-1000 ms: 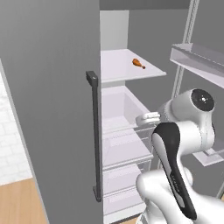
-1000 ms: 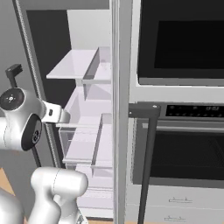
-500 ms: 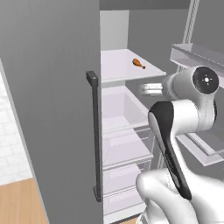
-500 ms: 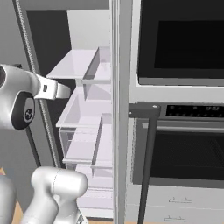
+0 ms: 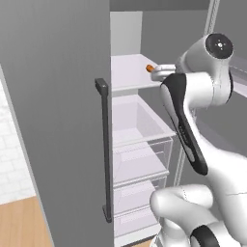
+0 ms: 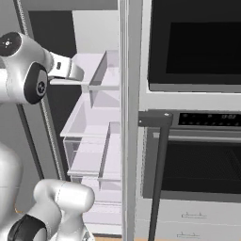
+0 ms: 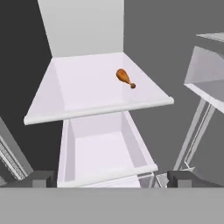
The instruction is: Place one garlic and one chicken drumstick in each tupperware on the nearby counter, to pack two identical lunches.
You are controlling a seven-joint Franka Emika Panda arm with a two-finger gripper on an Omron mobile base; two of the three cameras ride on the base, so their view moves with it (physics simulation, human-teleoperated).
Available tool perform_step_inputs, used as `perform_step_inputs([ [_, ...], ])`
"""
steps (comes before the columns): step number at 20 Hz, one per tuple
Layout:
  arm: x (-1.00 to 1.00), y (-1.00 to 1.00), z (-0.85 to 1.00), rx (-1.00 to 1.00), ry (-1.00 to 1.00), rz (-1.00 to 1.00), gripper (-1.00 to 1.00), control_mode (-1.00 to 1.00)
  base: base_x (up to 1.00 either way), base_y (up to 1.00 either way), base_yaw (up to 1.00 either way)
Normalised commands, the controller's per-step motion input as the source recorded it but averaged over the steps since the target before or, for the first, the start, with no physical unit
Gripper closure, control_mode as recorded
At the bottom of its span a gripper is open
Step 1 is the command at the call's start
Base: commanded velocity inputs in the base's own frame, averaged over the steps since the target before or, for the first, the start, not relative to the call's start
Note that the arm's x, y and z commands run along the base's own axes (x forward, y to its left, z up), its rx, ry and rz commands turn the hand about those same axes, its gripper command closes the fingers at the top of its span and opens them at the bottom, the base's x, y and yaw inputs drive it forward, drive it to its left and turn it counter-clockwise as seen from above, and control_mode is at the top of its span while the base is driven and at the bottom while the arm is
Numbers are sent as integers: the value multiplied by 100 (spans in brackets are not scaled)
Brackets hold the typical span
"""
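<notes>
We can read no text, label, brand or number anywhere. The oven's control strip (image 6: 207,118) shows faint marks, too small and blurred for us to make out.

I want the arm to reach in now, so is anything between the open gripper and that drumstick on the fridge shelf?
Nothing visible. In the hand view the chicken drumstick lies alone on the bare shelf, beyond the open gripper, with open space between them.
</notes>
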Motion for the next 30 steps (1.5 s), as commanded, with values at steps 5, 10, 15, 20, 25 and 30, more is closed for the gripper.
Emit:
perform_step_inputs([
  [5, 87, 0, -30, -8, -2, 0, -100, -100, 0, 0, 0],
  [10, 100, 0, -3, 0, -5, 0, -100, -100, 0, 0, 0],
  [15, 85, -40, -18, 0, -1, 0, -100, -100, 0, 0, 0],
  [20, 68, -5, -13, 0, 4, -3, -100, -100, 0, 0, 0],
  [25, 59, -22, -11, 0, 1, -1, -100, -100, 0, 0, 0],
  [30, 56, -9, -17, 0, 4, 0, -100, -100, 0, 0, 0],
])
